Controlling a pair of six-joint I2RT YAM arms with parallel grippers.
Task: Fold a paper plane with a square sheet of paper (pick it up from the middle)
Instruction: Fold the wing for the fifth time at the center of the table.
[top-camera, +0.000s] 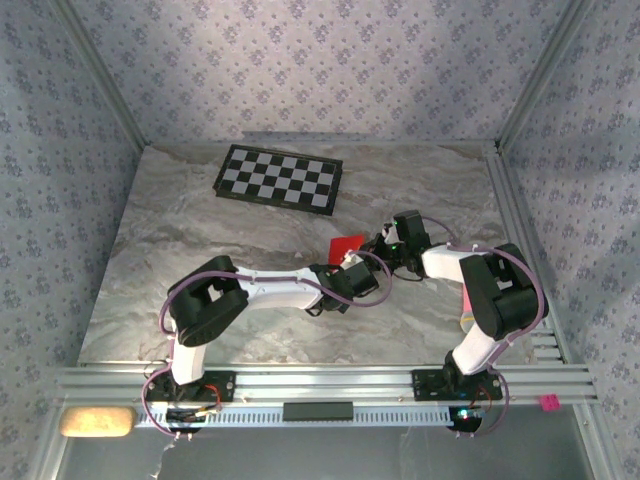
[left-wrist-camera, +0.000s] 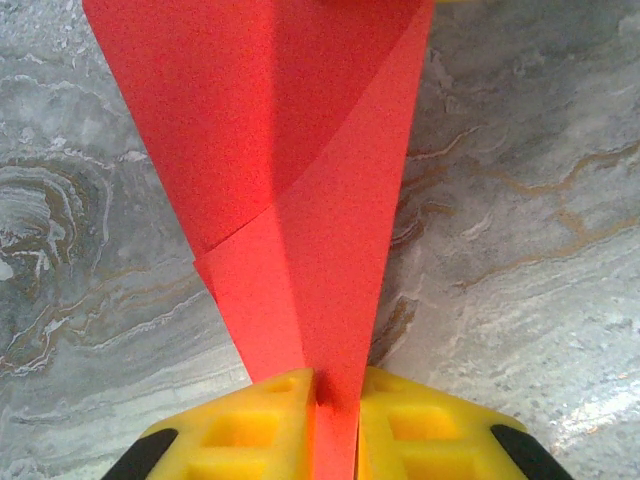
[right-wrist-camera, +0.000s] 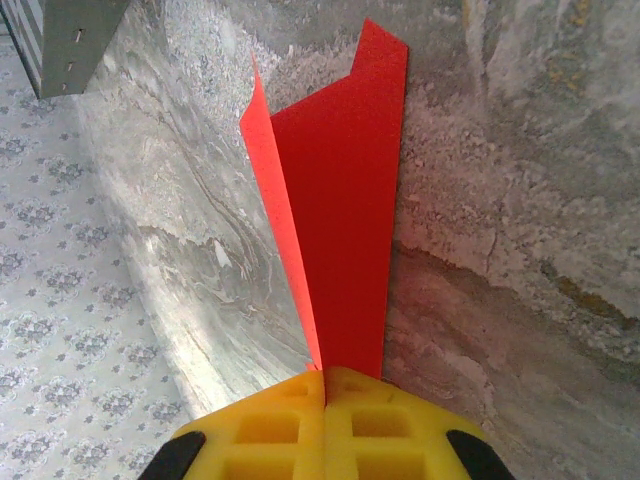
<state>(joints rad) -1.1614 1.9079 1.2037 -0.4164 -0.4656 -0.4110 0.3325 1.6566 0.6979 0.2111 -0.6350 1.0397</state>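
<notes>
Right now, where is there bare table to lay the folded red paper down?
Widest bare marble table lies left, between the checkerboard and the left arm. A smaller patch lies far right, beyond the right arm. Crowded: centre, where the right gripper pinches the folded red paper and the left gripper is closing on it.

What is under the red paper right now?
The marble tabletop shows around the folded red paper, pinched by right gripper, with left gripper closing on it. The patch directly beneath is covered.

walls (top-camera: 320, 60): pale floral wallpaper; table (top-camera: 200, 250): grey veined marble top; near edge: aluminium rail (top-camera: 320, 381)
</notes>
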